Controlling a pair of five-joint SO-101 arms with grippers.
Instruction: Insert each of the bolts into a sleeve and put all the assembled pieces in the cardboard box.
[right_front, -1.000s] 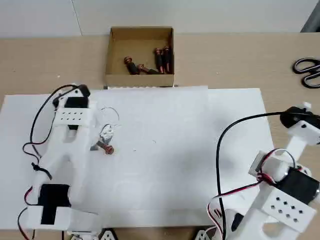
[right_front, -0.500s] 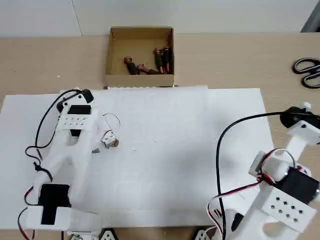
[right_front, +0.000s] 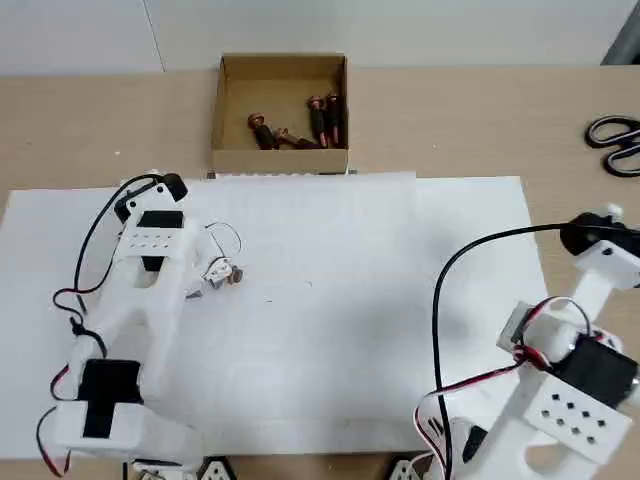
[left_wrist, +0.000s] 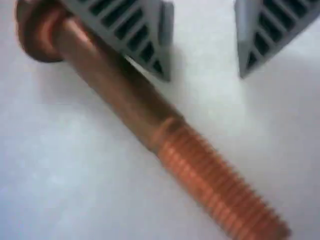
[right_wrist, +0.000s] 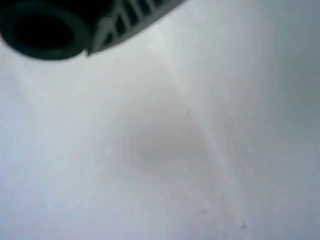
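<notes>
One bolt (left_wrist: 150, 125) flat, head by left claw (left_wrist: 205, 74), threads away

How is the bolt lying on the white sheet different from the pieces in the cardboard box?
The bolt lies bare on the white sheet with its whole thread showing. The pieces look dark along the shank, as if sleeved. The bolt is alone, just under the open left gripper, while the pieces lie several together inside the cardboard box. Both have copper-coloured heads.
</notes>
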